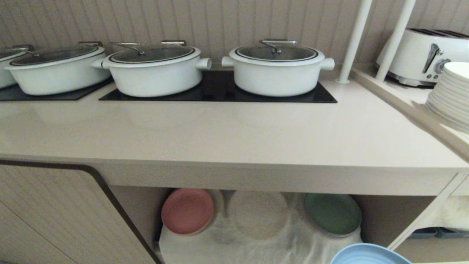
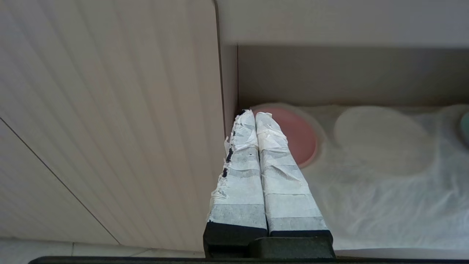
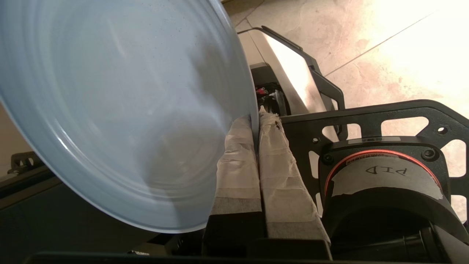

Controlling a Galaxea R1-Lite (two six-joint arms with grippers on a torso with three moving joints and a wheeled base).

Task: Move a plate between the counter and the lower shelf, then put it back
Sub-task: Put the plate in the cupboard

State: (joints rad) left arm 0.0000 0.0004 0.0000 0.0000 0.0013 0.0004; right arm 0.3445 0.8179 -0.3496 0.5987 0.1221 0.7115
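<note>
**Right gripper clamped on blue plate, low in front of the open shelf**

Right gripper (image 3: 256, 121): jaws pinched together on the rim of the plate (image 3: 110, 110), one taped finger on each side of the edge. Plate is light blue, round, shallow raised rim, held off any surface, tilted in the wrist view. In the head view only its top arc shows at the bottom edge (image 1: 368, 255), to the right, below the bench front and in front of the lower shelf (image 1: 256, 242), not resting on it.

Left gripper (image 2: 255, 115): jaws together, holding nothing, taped fingers touching along their length. It points at the left end of the shelf opening, beside the ribbed cabinet door (image 2: 110, 110).

On the shelf's wrinkled white cloth: pink plate (image 1: 187, 211) left, a round cloth-covered mound (image 1: 258, 214) in the middle, green plate (image 1: 332, 213) right.

Above, the bench (image 1: 220, 135) is beige with black hob panels (image 1: 220, 90) at the back carrying white lidded pots (image 1: 277, 68). Far right on a side ledge: toaster (image 1: 425, 55) and a stack of white plates (image 1: 450, 97).
</note>
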